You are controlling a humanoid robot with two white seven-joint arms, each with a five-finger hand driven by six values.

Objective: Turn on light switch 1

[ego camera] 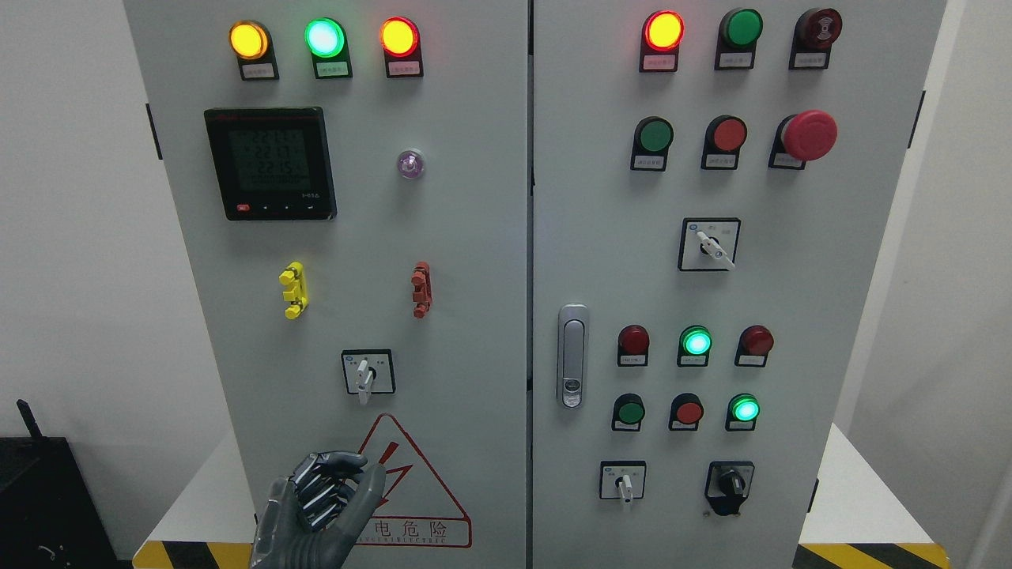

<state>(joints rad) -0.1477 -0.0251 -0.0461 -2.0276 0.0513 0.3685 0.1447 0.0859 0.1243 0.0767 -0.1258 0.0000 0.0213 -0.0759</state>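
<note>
The robot's left hand [320, 506], dark grey metal w/ shiny finger joints, comes up from the bottom left. Its fingers [320, 482] are curled loosely in and the thumb sticks out to the right. It holds nothing. It sits in front of the red triangle warning sticker [415, 490] low on the left door, but I can't tell if it touches the door. No right hand shows.

Just above the hand is a small white rotary switch in a black square frame [368, 371], its little handle pointing down. This is prob. light switch 1, but the labels are too small to read, so that's a guess. The hand is near it, not on it yet. I think the hand is low bc it needs to go up to reach the handle, w/ the thumb out ready to pinch.

Further up are a yellow clip [293, 289] and a red clip [421, 289], then a black meter screen [270, 163]. At the top, 3 round lamps [324, 37] glow amber, green, red.

The big grey metal cabinet [474, 237] has a right door w/ more buttons and a silver door handle [572, 356], well apart from the hand.
</note>
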